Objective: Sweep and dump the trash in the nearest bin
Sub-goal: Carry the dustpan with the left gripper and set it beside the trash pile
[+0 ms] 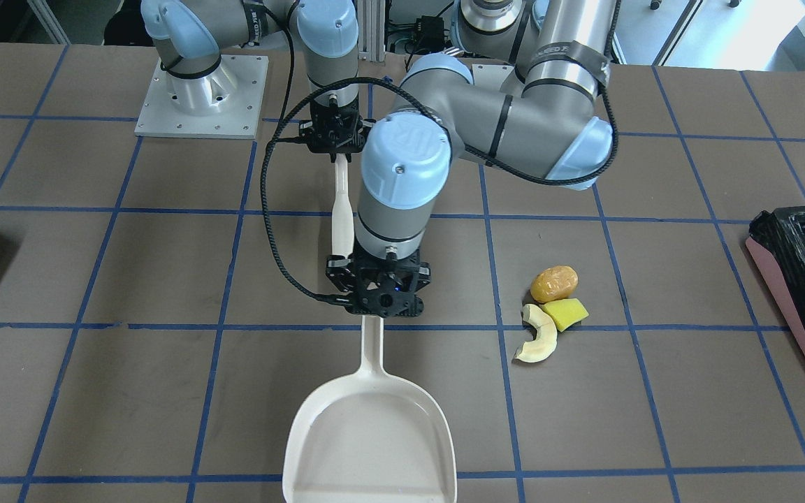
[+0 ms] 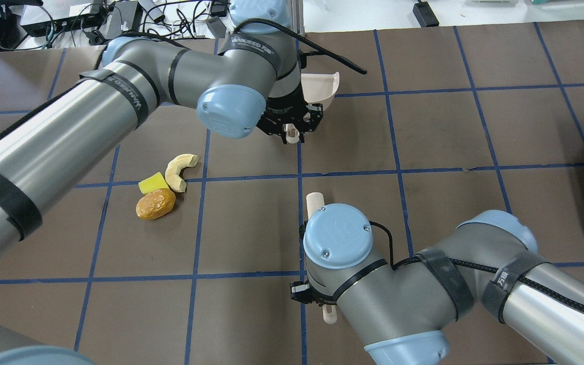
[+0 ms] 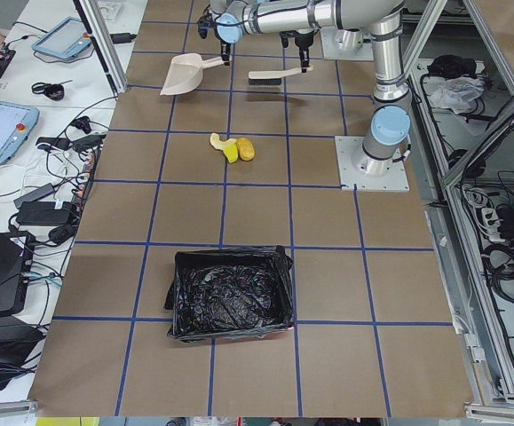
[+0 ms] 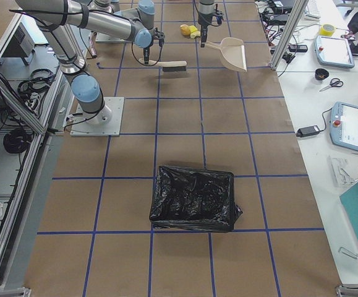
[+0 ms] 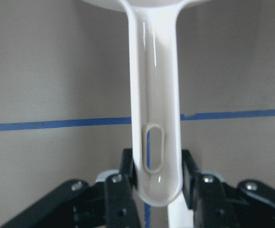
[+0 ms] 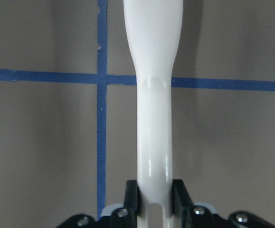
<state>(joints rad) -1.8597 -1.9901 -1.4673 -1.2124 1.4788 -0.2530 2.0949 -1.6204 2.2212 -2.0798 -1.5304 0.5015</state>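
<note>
Tools gripped, sweeping seemingly not yet begun: left end effector [image 1: 376,307] clamps the dustpan [image 1: 374,440] handle, right end effector [image 1: 337,150] the brush [image 1: 340,216] handle; next both should cross the surface [image 1: 165,279] to the trash [image 1: 560,311], lying short of the bin [image 1: 785,300].

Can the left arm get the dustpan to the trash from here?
Probably yes. The left gripper holds the dustpan by its handle, and only bare table lies between it and the trash.
</note>
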